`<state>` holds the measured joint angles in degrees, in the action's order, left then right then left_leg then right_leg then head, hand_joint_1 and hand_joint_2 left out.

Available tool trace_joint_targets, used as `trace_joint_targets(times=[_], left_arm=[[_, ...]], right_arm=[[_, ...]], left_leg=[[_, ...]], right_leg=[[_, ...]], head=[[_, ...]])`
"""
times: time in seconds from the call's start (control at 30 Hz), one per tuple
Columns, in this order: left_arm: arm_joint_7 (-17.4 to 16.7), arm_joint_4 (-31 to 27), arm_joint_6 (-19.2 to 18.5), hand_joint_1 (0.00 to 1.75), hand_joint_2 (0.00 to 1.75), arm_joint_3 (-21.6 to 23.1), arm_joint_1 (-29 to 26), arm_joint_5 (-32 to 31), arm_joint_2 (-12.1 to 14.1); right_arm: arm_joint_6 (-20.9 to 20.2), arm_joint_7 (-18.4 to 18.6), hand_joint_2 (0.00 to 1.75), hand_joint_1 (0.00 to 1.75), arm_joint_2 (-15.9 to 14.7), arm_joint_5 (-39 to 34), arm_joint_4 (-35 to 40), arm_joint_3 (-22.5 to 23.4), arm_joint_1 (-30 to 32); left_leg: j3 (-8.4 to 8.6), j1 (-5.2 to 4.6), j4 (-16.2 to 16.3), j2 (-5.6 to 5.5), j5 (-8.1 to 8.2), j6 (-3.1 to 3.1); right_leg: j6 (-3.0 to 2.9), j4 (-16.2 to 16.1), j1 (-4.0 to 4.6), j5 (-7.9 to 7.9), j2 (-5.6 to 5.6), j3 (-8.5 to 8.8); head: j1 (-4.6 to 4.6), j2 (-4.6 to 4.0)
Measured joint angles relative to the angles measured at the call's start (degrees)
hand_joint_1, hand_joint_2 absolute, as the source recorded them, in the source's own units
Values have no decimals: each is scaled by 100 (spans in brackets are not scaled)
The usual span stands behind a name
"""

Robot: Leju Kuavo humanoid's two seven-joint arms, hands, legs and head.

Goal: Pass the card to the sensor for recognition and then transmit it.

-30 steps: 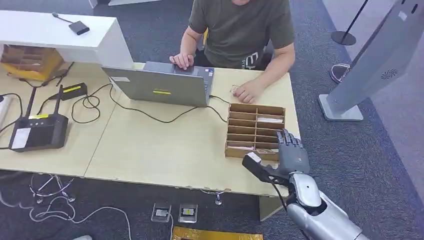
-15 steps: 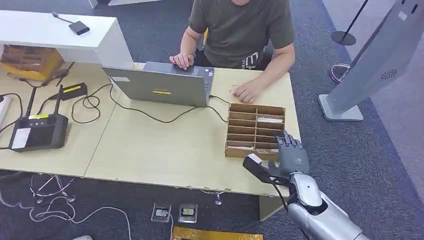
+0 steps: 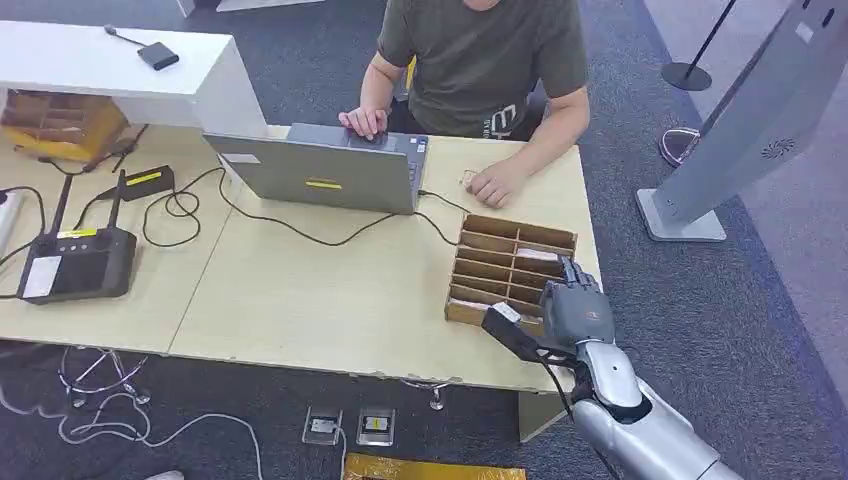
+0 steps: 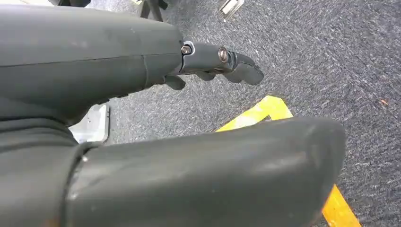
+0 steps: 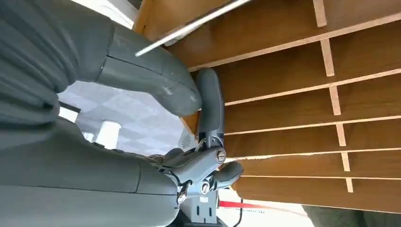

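Cards (image 3: 540, 256) lie in slots of the wooden divided tray (image 3: 500, 262) at the desk's (image 3: 320, 300) right end. Left hand (image 4: 222, 64) hangs over the carpet, fingers loosely curled, holding nothing. Right hand (image 3: 572, 305) reaches into the tray's near right slots; whether it grips a card I cannot tell.

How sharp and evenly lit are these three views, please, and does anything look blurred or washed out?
Head view: even light, sharp on the compartmented wooden card box. Right wrist view: grey right hand soft up close, pale surface behind it washed out. Left wrist view: left hand and grey carpet fairly crisp.
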<state>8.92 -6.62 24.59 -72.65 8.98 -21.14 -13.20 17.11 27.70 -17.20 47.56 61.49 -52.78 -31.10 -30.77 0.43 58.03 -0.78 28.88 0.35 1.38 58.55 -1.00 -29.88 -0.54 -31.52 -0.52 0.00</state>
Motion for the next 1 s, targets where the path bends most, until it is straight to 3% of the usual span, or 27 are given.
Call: trace_joint_targets(times=[0.3, 0.33, 0.4, 0.87, 0.93, 1.0], left_arm=[[-2, 0, 0, 0, 0, 0, 0, -42, 0], [-2, 0, 0, 0, 0, 0, 0, -42, 0], [-2, 0, -2, 0, 0, 0, 0, -48, 0], [-2, 0, -7, 0, 0, 0, 0, -57, 0], [-2, 0, -42, 0, 0, 0, 0, -107, 0], [-2, 0, -179, 0, 0, 0, -3, -223, 11]], right_arm=[[61, -125, 175, 171, 138, -62, -168, -9, -57], [66, -125, 175, 152, 144, -62, -180, -9, -58], [74, -120, 175, 2, 162, -44, -204, -9, -59], [94, -94, 175, 0, 164, -2, -217, -11, -59], [223, 33, 175, 0, 166, 219, -245, -2, -73], [172, 385, 175, 0, 63, 914, -208, 48, -294]], left_leg=[[2, 1, 0, 0, 0, 0], [2, 2, 0, 0, 0, 0], [1, 2, 0, 0, 0, 0], [1, 1, 0, 0, 0, 0], [1, 1, 0, 0, 0, 0], [11, 1, 0, 2, -1, 0]], right_leg=[[0, 1, 1, 0, 1, 0], [0, 1, 1, 0, 1, 0], [0, 1, 1, 0, 1, 0], [0, 1, 1, 0, 1, -1], [0, 0, 1, 0, 1, 0], [0, 0, 1, 1, 4, 5]], head=[[2, 0], [0, 0], [0, 0], [2, 0], [0, 0], [2, 0]])
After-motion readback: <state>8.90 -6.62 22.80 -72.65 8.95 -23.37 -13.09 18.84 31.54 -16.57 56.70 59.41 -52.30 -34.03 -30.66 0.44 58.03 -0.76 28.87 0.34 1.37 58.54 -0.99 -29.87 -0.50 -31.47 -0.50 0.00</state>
